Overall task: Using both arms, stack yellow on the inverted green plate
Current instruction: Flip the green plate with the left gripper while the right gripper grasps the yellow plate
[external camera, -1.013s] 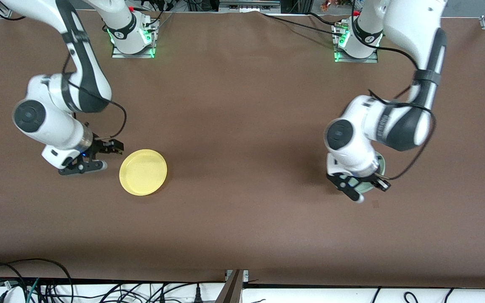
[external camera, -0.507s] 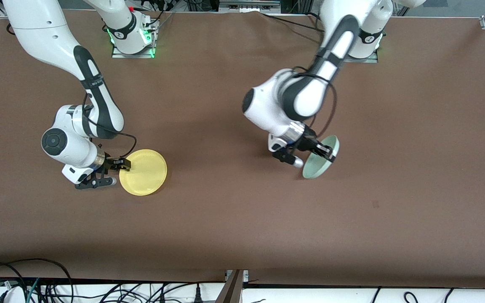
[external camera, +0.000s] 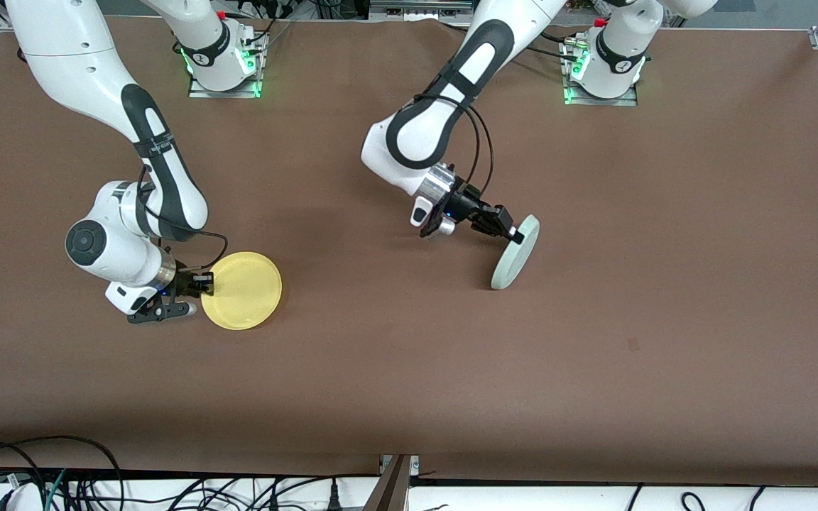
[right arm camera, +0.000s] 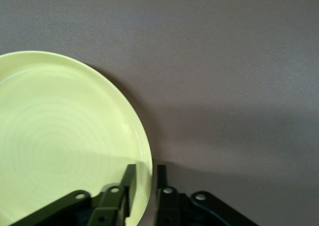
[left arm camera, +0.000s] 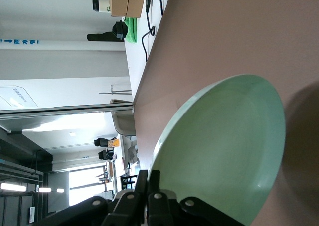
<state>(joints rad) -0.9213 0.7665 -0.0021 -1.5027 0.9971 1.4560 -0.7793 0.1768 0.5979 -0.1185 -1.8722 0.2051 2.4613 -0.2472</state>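
The surface (external camera: pixel 395 369) carries the yellow plate (external camera: pixel 242 290) toward the right arm's end, flat, its rim between the right hand's closing fingers. The left hand (external camera: pixel 508 231) grips the green plate (external camera: pixel 515 253) by its rim, on edge over the middle. A thin rim grip could slip mid-flip, dropping it.

The high camera is looking down across the brown table (external camera: pixel 395 369), facing both arm bases along its top edge and taking in the whole surface. The left wrist camera is sitting close over the left gripper (left arm camera: pixel 149 186), looking past the green plate (left arm camera: pixel 224 151) along the tabletop into the room. The right wrist camera is peering straight down, very near the yellow plate (right arm camera: pixel 60 141) and right gripper (right arm camera: pixel 144 186). Both plates are also showing in the high view.
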